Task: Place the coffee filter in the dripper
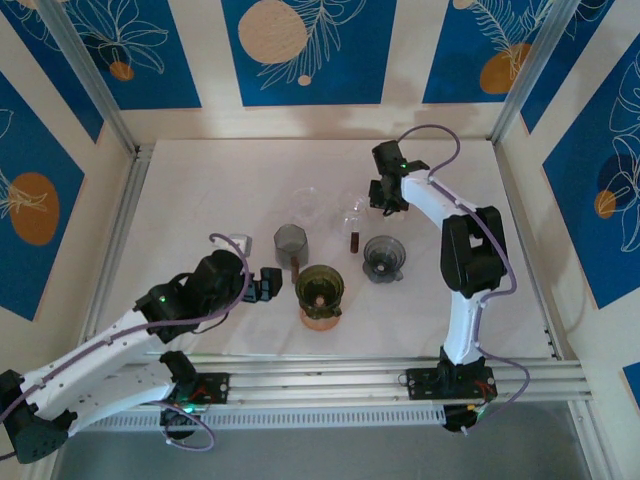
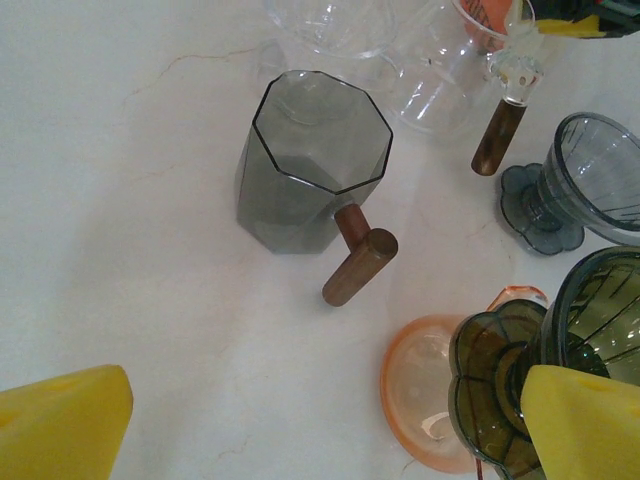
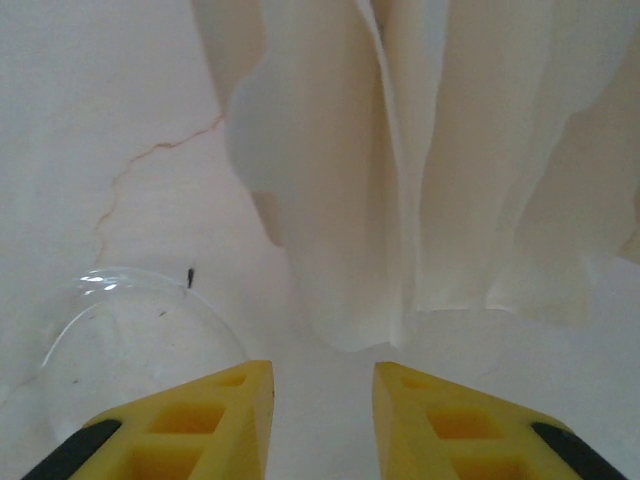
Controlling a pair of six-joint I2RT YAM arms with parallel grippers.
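The right gripper [image 1: 385, 195] sits in the upper middle of the top view, at the far side of the table [image 1: 200, 200]. In the right wrist view, the right gripper [image 3: 320, 400] has its yellow fingers [image 3: 210, 420] at the bottom edge. They are a narrow gap apart with bare table between them, so the claw is partly spread and pinches nothing that shows. The coffee filter [image 3: 400, 150] fills the upper centre of that view as pale folded paper. Its lower edge lies just ahead of the fingertips. A clear glass rim [image 3: 130, 340] curves in the lower left.

The left gripper [image 1: 265, 285] lies left of centre in the top view. In the left wrist view, the left gripper [image 2: 320, 430] is spread wide, one finger in each bottom corner, and holds nothing.

Between the arms, a gray mug [image 1: 290, 243] with a wooden handle stands near the middle of the top view. The green dripper [image 1: 319, 287] is below and right of the mug, on an orange saucer [image 1: 320, 318]. The gray dripper [image 1: 384, 257] is further right. A clear dripper [image 1: 352, 215] with a wooden handle stands just left of the right gripper, and a clear glass bowl [image 1: 305, 200] is left of that.
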